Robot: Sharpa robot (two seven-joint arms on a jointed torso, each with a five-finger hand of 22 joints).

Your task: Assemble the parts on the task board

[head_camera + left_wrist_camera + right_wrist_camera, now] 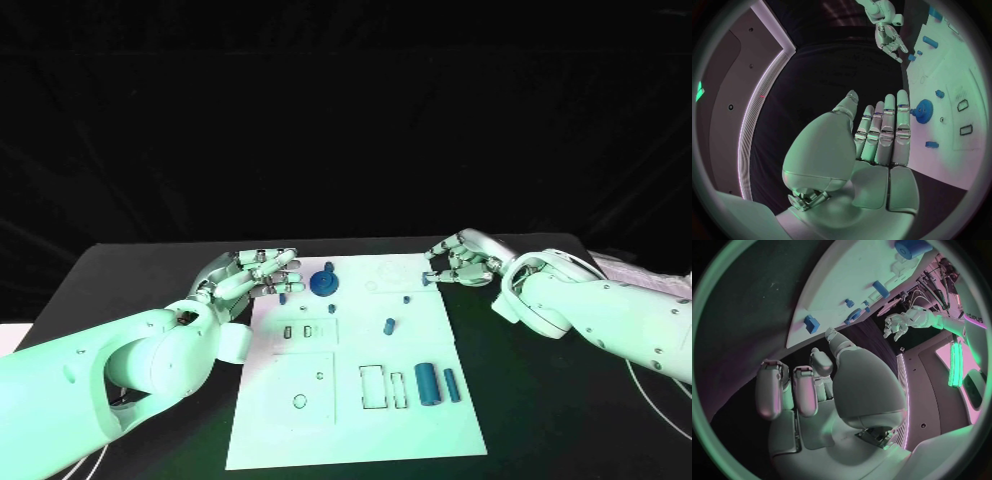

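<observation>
The white task board (332, 430) lies in the middle of the black table. On it are a blue gear (325, 283) near the far left corner, a small blue piece (389, 325) in the middle and two blue cylinders (427, 380) at the right. My left hand (253, 272) hovers at the board's far left edge beside the gear (923, 108), its fingers (886, 132) straight and holding nothing. My right hand (462, 258) is at the board's far right corner, fingers nearly closed and empty. It appears across the board (954, 65) as the right hand (891, 40).
Black-outlined slots (372, 385) mark the board near the cylinders. A small blue block (811, 322) and another blue piece (881, 289) sit on the board (842, 275) before my right hand (817, 385). Bare black table surrounds the board.
</observation>
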